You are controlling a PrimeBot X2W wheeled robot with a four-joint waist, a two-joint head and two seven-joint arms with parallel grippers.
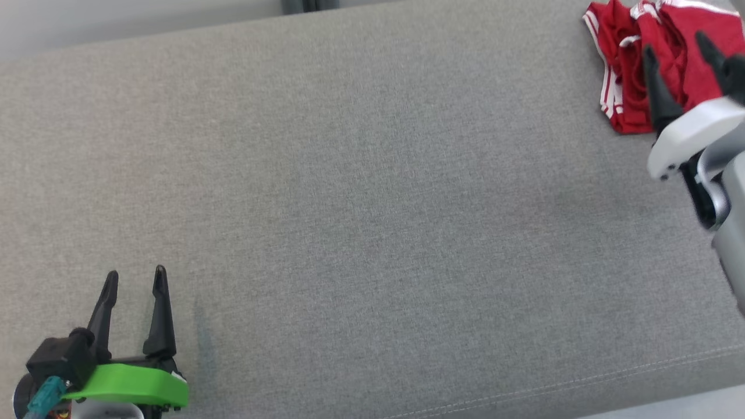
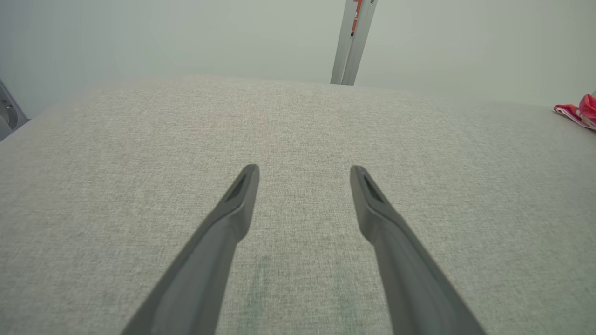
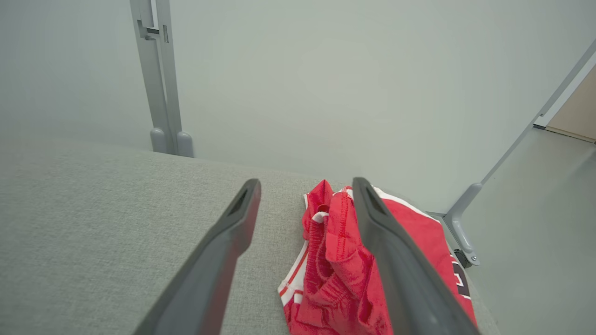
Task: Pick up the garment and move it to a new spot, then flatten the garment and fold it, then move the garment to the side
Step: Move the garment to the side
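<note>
Two end effectors showed in the head view. Our left end effector (image 1: 136,271) sat at the lower left, its fingers spread wide over bare grey fabric and its base cut off by the bottom edge. Our right end effector (image 1: 674,43) was at the upper right, jaws wide too, with both fingertips overlapping the red garment (image 1: 625,70). We could not tell whether they touched the cloth. The garment lay crumpled at the far right corner of the desk (image 1: 372,203), white stripes along its hems, cut off by the view's top and right edges.

From the left wrist view, the left end effector (image 2: 303,168) stood wide and empty above the desk (image 2: 139,163). A sliver of the garment (image 2: 579,111) showed at the right edge. A metal post (image 2: 351,42) rose behind the desk, bearing an orange mark (image 2: 356,9) too small for us to read.

From the right wrist view, the right end effector (image 3: 306,182) was wide and gripped nothing. Its right-hand finger hid part of the garment (image 3: 344,260), which lay bunched near the far edge of the desk (image 3: 93,209). A dark printed mark (image 3: 458,279) on the cloth, just to the right of that finger, was unreadable to us.
</note>
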